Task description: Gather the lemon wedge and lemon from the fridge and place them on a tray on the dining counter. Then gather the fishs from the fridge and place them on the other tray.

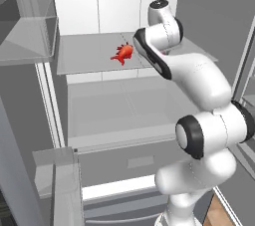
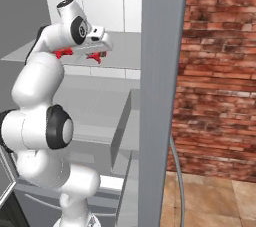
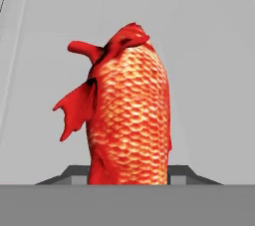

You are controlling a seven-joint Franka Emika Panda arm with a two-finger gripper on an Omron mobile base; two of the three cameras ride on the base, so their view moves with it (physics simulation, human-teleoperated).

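Observation:
Two red-orange fishs lie on an upper shelf point(image 1: 89, 63) of the open fridge point(image 1: 114, 1). In the left base view one fish point(image 1: 123, 53) sits just left of my arm. The right base view shows that fish point(image 2: 62, 52) partly behind my arm, and the other fish point(image 2: 95, 57) right under my gripper point(image 2: 96, 53). In the hand view that fish point(image 3: 130, 115) stands large and scaly between the two fingertips point(image 3: 74, 174), and my gripper point(image 3: 130, 174) has its jaws on either side of the fish. The lemon, lemon wedge, trays and dining counter are out of view.
The fridge's grey door edge point(image 2: 160, 96) stands tall just right of my arm, with a brick wall point(image 2: 220, 71) beyond it. A clear door bin point(image 1: 30, 31) hangs at the upper left. A lower pale shelf point(image 1: 124, 110) lies beneath the fish shelf.

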